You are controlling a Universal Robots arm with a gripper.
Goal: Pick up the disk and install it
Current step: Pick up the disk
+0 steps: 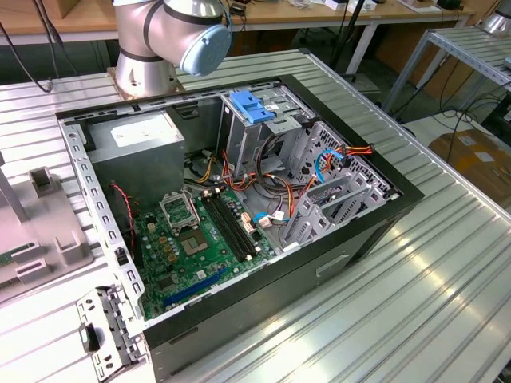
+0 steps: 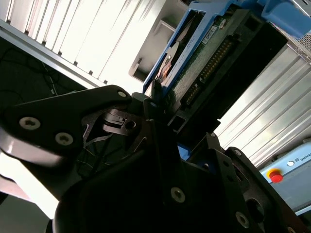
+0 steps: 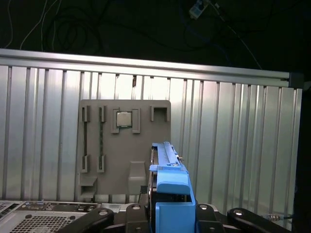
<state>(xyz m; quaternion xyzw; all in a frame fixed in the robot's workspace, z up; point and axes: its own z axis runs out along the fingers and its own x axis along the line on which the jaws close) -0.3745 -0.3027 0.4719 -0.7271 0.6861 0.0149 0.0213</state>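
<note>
A disk [image 3: 167,170] with blue plastic side rails stands edge-on in the centre foreground of the frame, clamped between the black arms of the gripper [image 3: 170,218]. Behind it stretches a ribbed aluminium table [image 3: 233,145]. A grey fixture plate [image 3: 146,141] with several moulded slots lies flat on the table, mid-frame. One square slot holds a processor chip [image 3: 123,119], and a long narrow slot beside it holds a thin dark-green strip [image 3: 101,138]. The perforated metal corner of a computer case [image 3: 34,221] shows in one foreground corner. Beyond the table's far edge, loose cables [image 3: 48,24] lie on a dark floor [image 3: 121,24].
</note>
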